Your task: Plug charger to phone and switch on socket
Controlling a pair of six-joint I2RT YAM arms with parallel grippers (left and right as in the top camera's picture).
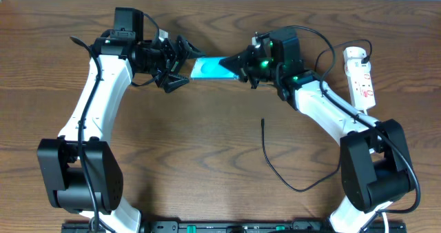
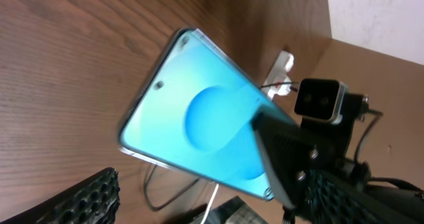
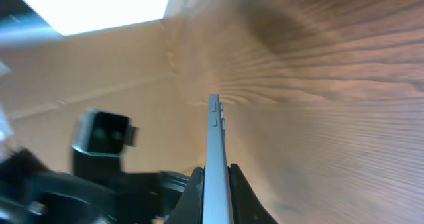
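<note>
Far centre: phone (image 1: pixel 207 68) held tilted, right gripper (image 1: pixel 239 66) pinching its right end | left gripper (image 1: pixel 176 67) fingers spread just left | charger (image 1: pixel 264 143) tip loose on table, nearer | socket (image 1: pixel 361 78) far right, untouched | plugging and switching both remain

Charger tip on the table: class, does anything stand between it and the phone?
Nothing visible lies between the charger tip and the phone; there is only bare table. However, the right tool is clamped on the phone's end nearest the tip, covering that edge.
</note>
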